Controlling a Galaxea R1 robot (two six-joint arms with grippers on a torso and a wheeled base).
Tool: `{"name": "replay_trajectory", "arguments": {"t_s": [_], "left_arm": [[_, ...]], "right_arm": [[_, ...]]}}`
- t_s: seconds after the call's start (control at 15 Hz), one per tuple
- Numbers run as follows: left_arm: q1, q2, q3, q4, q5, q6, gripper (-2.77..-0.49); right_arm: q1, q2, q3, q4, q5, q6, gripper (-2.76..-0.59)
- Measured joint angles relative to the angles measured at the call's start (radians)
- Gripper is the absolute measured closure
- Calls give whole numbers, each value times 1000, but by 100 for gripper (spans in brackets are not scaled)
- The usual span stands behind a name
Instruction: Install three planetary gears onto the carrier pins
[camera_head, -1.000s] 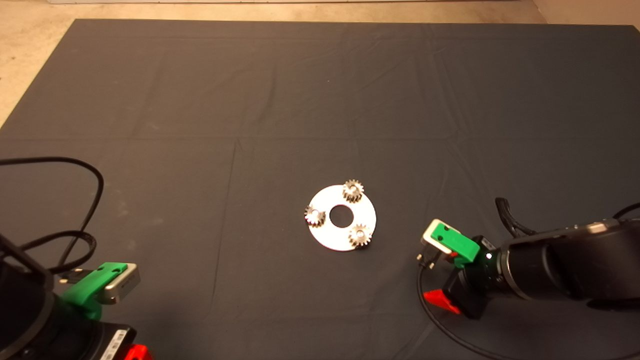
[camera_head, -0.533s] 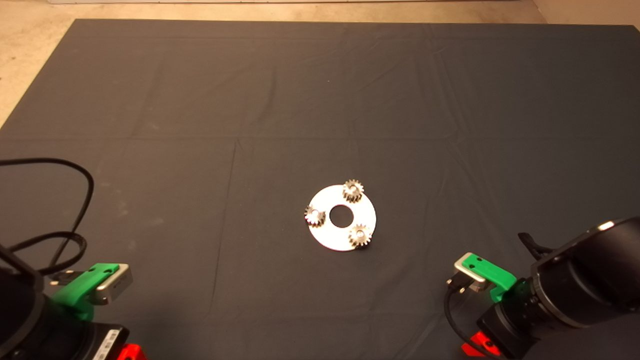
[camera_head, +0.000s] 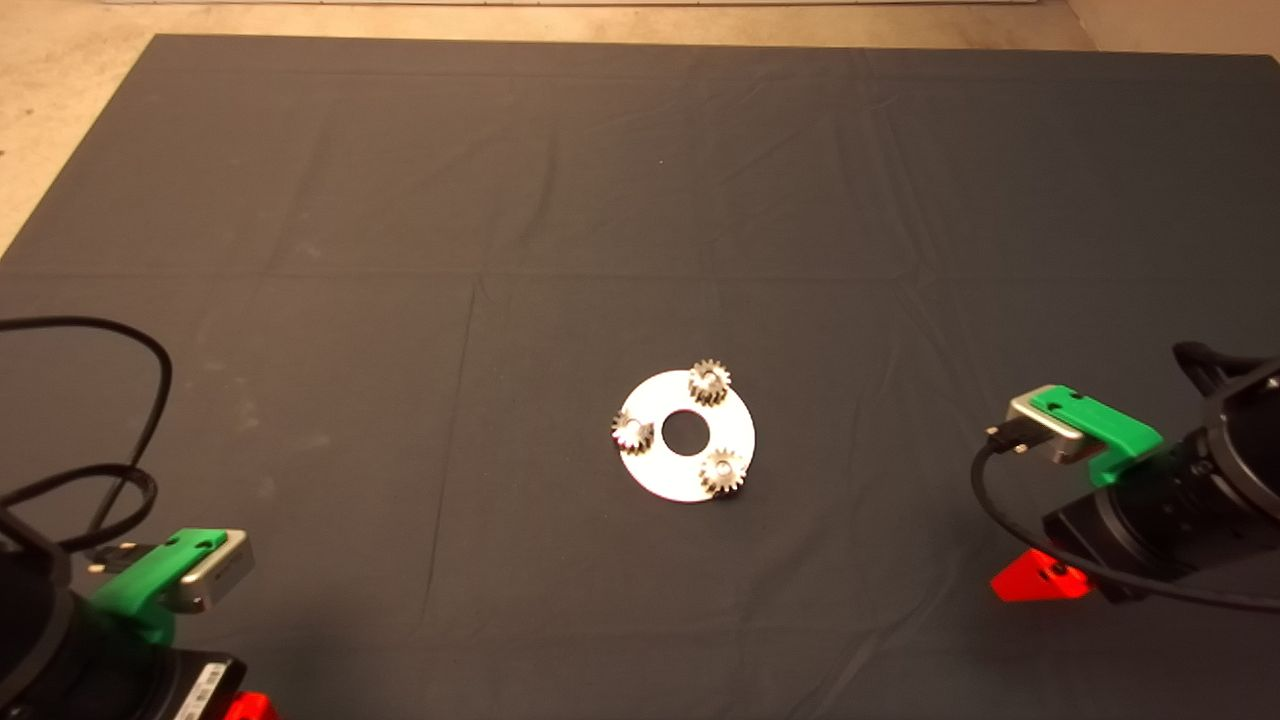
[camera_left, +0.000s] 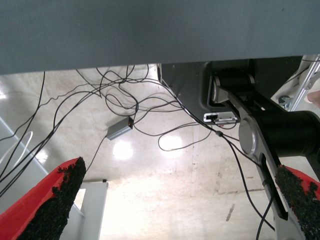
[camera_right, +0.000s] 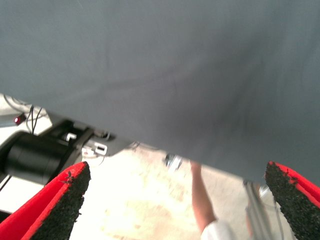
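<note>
The flat silvery disc (camera_head: 668, 474) with a central hole lies on the dark mat near its middle. Three small planetary gears sit on it, one on each carrier pin: one at the far side (camera_head: 709, 382), one at the left (camera_head: 632, 432), one at the near right (camera_head: 721, 471). The pin tops show as bright spots in the gear bores. My right gripper (camera_right: 175, 200) is open and empty, over the mat's right side, well to the right of the disc (camera_head: 1035, 580). My left gripper (camera_left: 175, 210) is open and empty, parked at the lower left (camera_head: 245, 706).
Bare floor borders the mat (camera_head: 400, 200) at the far and left edges. A black cable (camera_head: 150, 400) loops over the left side. Past the mat's edge, the wrist views show floor cables (camera_left: 150, 105), the robot base (camera_right: 40, 150) and a person's limb (camera_right: 202, 200).
My right arm has drawn back from beside the disc to the right side of the mat. My left gripper has slid slightly further towards the lower left. The gears and disc have not moved.
</note>
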Motion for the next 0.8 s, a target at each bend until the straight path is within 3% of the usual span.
{"name": "replay_trajectory", "arguments": {"t_s": [0.07, 0.27, 0.8], "left_arm": [[0, 0, 0, 0, -1, 1, -275], [0, 0, 0, -1, 1, -16, -275], [-17, 50, 2, -2, 0, -37, -275]], "right_arm": [[6, -11, 3, 14, -1, 0, -272], [22, -18, 5, 21, 1, 3, -273], [24, -46, 8, 41, 1, 3, -273]]}}
